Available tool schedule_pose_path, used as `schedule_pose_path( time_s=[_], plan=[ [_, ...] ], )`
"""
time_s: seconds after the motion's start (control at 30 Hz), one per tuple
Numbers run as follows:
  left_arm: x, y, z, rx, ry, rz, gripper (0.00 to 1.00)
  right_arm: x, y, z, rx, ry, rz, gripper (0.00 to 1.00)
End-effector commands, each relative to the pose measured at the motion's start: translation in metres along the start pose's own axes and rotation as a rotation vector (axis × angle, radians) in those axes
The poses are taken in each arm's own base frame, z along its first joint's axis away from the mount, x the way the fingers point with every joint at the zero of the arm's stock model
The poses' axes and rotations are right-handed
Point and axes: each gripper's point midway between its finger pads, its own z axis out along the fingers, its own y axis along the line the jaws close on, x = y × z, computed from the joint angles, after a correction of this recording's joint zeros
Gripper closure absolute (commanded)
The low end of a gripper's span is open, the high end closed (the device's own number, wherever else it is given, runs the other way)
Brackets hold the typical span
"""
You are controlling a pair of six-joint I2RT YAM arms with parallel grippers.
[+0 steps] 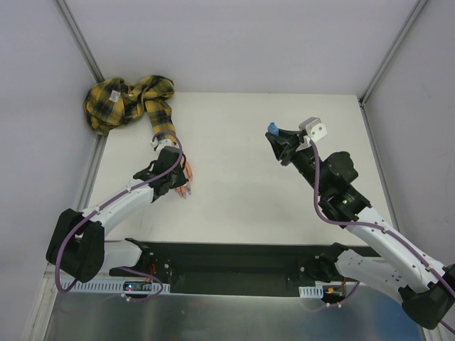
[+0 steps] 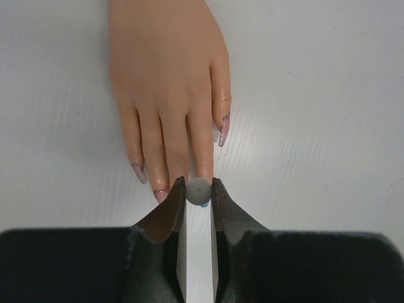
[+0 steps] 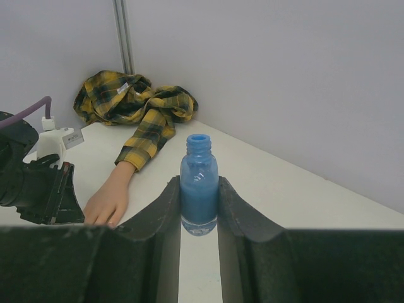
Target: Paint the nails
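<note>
The left gripper [image 2: 197, 187] is closed on a small grey round cap [image 2: 197, 190], taken to be the brush's, with a blue-painted nail [image 2: 203, 203] showing just under it. The tip is set at the end of one finger of the hand [image 2: 164, 69], and that nail is partly hidden by it. The other nails [image 2: 223, 131] are seen pinkish and glossy, low over the table [image 2: 328, 95]. The right gripper [image 3: 199, 182] is clamped around the open bottle [image 3: 199, 167], which is kept upright and well apart from the hand.

Paint could be smeared onto skin or table if the tip is dragged sideways or pressed too hard. The hand, seemingly unfixed, could be pushed away. The bottle could be spilled if tilted.

The left arm is stretched forward and low, with the wrist bent down over the fingers. The right arm is raised with its elbow bent.
</note>
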Motion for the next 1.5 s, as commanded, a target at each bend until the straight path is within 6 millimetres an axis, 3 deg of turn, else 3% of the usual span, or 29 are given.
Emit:
schedule_pose_path(
  time_s=[0.0, 0.33, 0.7, 1.17, 1.27, 1.33, 1.47],
  plan=[
    [-0.010, 0.000, -0.009, 0.011, -0.032, -0.016, 1.00, -0.033, -0.002, 0.000, 0.003, -0.109, 0.016, 1.00],
    [0.001, -0.009, -0.009, 0.067, 0.021, -0.007, 1.00, -0.033, -0.001, 0.000, -0.003, -0.110, 0.019, 1.00],
    [0.013, -0.001, -0.005, 0.038, 0.052, -0.017, 1.00, -0.032, -0.001, 0.000, -0.002, -0.106, 0.019, 1.00],
    [0.000, 0.006, -0.016, 0.006, 0.007, -0.004, 1.00, -0.032, 0.000, 0.002, -0.007, -0.105, 0.020, 1.00],
    [-0.013, -0.015, -0.030, 0.103, -0.008, -0.002, 1.00, -0.031, 0.002, 0.002, -0.016, -0.103, 0.024, 1.00],
    [-0.028, -0.040, -0.048, 0.215, -0.019, 0.010, 1.00, -0.031, 0.002, 0.002, -0.018, -0.098, 0.023, 1.00],
    [-0.066, -0.079, -0.098, 0.409, -0.094, 0.072, 1.00, -0.034, 0.009, -0.003, -0.060, -0.080, 0.017, 1.00]
  ],
)
